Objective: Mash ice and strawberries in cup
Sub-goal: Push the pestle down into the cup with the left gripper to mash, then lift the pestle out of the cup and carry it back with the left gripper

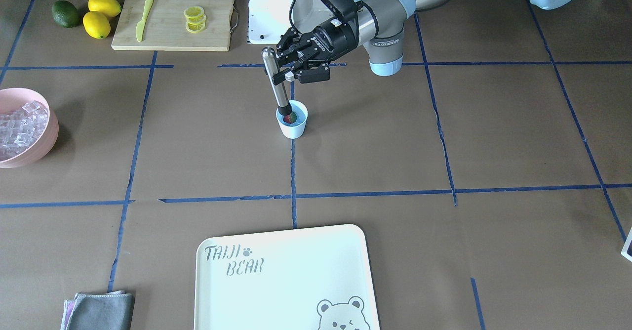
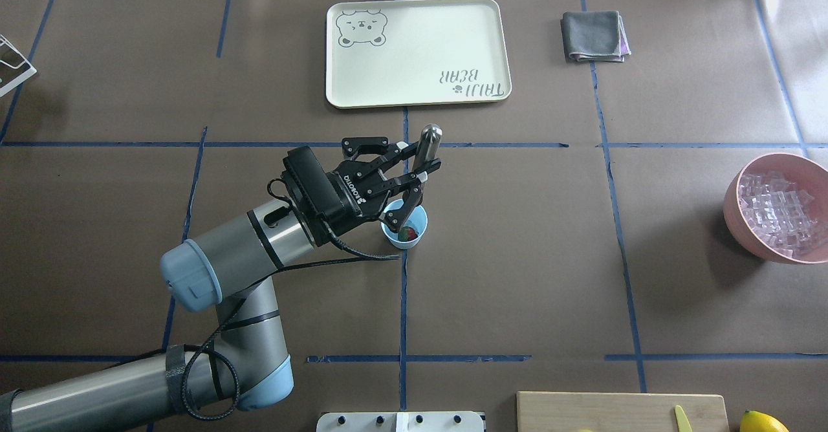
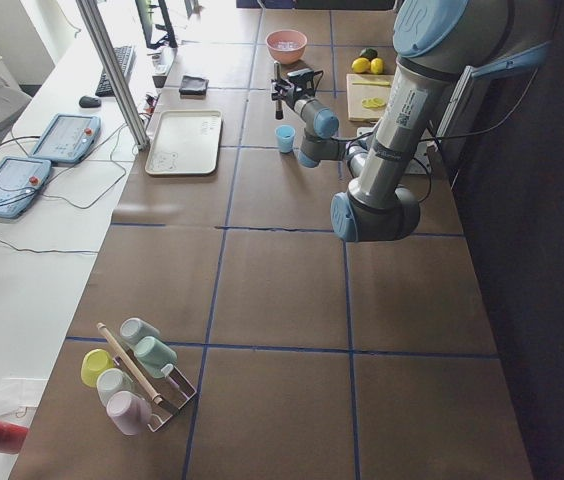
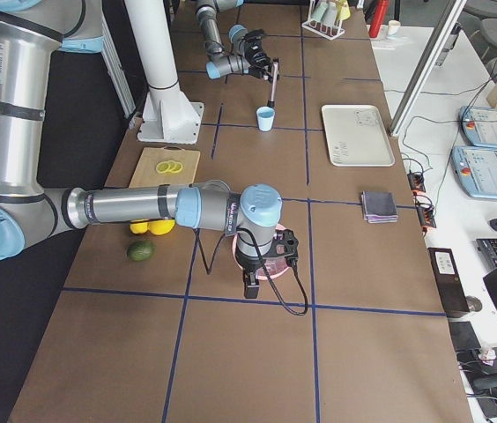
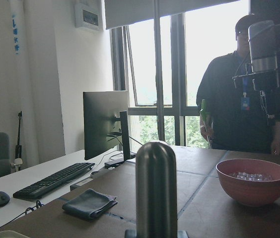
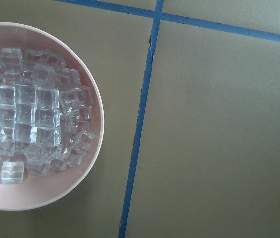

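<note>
One soft strawberry lies in the light, tippable cup; the slick muddler is clamped high by the left end effector.

Cup mouth blocked: steel muddler held tilted above, left gripper clamped on shaft above rim. Bare table all round cup (tray well apart, far across table). Pink bowl at right end: right gripper hangs off to its side, top open.

Strawberry in the cup, muddler end above it, tray beyond, ice in the bowl far right.
</note>
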`<state>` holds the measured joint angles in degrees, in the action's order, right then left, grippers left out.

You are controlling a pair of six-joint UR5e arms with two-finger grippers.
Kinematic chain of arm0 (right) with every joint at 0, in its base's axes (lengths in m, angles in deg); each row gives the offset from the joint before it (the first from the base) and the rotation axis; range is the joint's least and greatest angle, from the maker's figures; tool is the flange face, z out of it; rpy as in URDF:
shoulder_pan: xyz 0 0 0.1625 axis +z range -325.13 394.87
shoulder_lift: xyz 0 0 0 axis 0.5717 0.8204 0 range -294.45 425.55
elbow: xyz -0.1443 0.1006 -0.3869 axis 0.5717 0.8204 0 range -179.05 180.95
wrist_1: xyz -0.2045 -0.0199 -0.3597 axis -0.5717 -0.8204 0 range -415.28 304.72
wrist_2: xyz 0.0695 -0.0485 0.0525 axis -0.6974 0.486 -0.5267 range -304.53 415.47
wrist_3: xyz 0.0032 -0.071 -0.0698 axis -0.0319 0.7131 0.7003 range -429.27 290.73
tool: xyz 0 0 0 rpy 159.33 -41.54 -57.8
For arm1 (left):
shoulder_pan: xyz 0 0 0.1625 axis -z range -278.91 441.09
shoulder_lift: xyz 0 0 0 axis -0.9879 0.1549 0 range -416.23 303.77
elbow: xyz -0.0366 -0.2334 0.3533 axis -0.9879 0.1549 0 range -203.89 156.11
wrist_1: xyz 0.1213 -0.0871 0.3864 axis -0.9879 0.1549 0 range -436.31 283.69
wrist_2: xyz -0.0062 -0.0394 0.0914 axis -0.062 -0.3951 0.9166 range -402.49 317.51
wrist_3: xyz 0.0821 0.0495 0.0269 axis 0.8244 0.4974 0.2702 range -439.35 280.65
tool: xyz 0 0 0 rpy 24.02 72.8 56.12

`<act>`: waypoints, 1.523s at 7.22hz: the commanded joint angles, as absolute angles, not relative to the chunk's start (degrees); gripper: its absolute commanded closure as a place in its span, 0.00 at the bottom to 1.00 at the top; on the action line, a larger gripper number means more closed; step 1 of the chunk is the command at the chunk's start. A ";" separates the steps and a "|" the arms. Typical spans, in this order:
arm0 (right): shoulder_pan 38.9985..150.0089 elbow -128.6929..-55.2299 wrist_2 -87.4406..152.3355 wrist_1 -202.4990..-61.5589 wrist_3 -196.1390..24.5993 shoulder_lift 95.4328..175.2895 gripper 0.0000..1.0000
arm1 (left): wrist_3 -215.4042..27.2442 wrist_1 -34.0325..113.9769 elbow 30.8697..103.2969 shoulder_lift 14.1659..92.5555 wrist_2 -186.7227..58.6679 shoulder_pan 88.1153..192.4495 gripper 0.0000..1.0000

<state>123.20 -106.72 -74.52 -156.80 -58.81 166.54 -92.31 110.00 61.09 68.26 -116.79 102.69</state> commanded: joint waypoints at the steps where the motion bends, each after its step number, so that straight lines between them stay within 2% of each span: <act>1: 123.20 -106.72 -74.52 -156.80 -58.81 166.54 0.00 | -98.11 103.57 63.38 67.70 -116.85 104.46 1.00; 4: 123.20 -106.63 -74.43 -156.80 -58.81 166.54 0.00 | -99.21 68.84 79.86 64.45 -117.03 106.92 1.00; 6: 123.20 -106.54 -74.43 -156.80 -58.72 166.54 0.00 | -99.30 45.45 87.00 64.35 -122.44 111.55 1.00; 8: 123.20 -106.54 -74.43 -156.80 -58.72 166.54 0.00 | -97.82 26.78 89.31 64.35 -133.33 118.24 1.00; 11: 123.20 -106.54 -74.43 -156.80 -58.72 166.63 0.00 | -97.10 14.10 88.70 57.69 -144.40 126.75 1.00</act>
<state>123.20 -106.54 -74.43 -156.80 -58.72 166.60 -97.22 19.75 88.90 60.30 -139.29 122.69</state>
